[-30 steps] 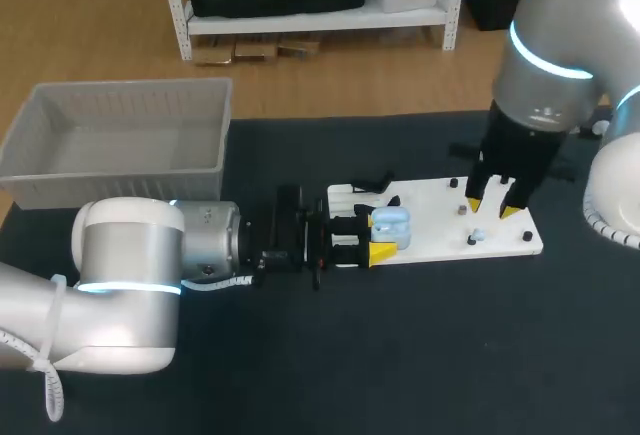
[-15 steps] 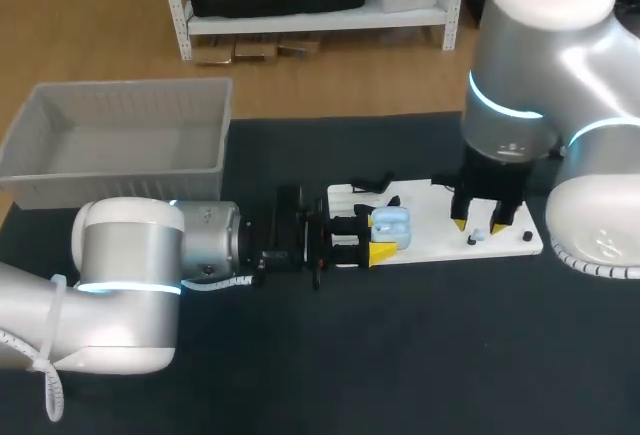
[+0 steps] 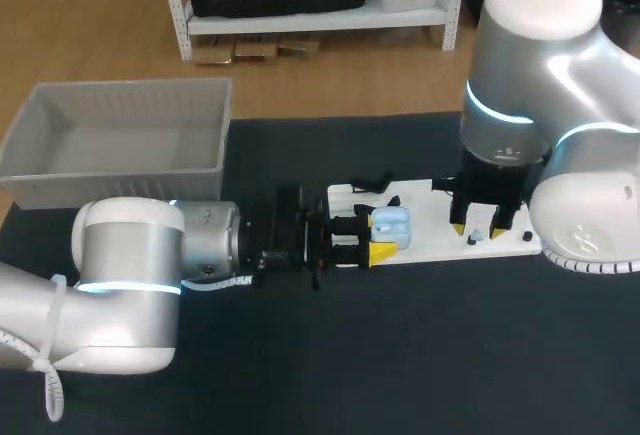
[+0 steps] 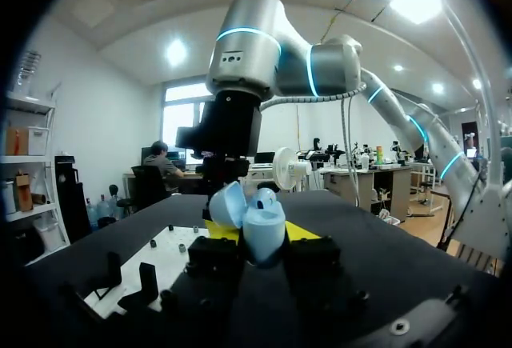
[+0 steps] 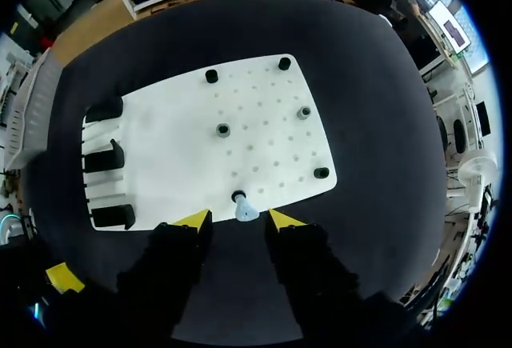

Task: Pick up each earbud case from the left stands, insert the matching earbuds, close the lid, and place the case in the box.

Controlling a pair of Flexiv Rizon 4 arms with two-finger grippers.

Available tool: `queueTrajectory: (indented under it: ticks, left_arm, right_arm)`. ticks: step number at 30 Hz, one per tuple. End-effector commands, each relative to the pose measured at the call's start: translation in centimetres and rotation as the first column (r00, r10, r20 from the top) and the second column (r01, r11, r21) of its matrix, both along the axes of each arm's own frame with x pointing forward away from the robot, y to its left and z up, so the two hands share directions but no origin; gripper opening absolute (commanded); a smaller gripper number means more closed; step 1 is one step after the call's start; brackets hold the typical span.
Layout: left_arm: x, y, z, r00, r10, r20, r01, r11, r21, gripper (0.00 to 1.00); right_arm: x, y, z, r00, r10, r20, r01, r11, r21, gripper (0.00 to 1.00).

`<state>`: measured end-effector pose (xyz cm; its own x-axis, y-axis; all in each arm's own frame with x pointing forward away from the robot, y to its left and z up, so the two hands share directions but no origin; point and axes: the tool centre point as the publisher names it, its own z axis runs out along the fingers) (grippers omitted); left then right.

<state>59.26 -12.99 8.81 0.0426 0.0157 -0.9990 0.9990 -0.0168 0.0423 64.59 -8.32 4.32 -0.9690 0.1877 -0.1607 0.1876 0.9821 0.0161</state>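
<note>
- The right tool [image 5: 238, 218] hangs over the white board [image 5: 176, 148] with its yellow tips spread. They straddle a pale blue earbud [image 5: 244, 210] and neither tip visibly touches it.
- The coming move turns on this: the earbud sits in the gap between the tips, slightly toward twelve o'clock of the tool, on a small dark peg. I judge a straight descent and pinch would catch it. The earbud is too small to tell its long axis.
- The left tool [image 4: 258, 244] pinches the earbud case [image 4: 264, 218] from both sides. The lid is swung up and the opening is exposed.
- In the head view the case is at about nine o'clock from the right tool, above the board's stand end. The right arm is by far the nearer to the earbud.
- Materials: the earbud and case are smooth, glossy, rounded plastic and likely slippery. The board is flat, rigid and dotted with holes. The stands [image 5: 104, 158] are black and blocky.
- The box [image 3: 120, 140] is ribbed grey plastic, at ten o'clock on the dark, matte bench [image 3: 400, 355].
</note>
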Motion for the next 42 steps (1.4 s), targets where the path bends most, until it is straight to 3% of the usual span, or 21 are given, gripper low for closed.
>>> queueTrajectory:
  ticks: [1,42]
  left_arm:
    - [0.1,0.0,0.0,1.0,-0.002,-0.001,0.002,1.0,-0.002,0.0]
    - [0.1,0.0,0.0,1.0,-0.002,-0.001,0.002,1.0,-0.002,0.0]
  right_arm:
    - [0.4,-0.2,-0.4,1.0,0.001,-0.003,-0.001,1.0,0.01,0.4]
    - [0.5,-0.6,-1.7,1.0,-0.02,-0.02,0.021,0.999,0.029,0.26]
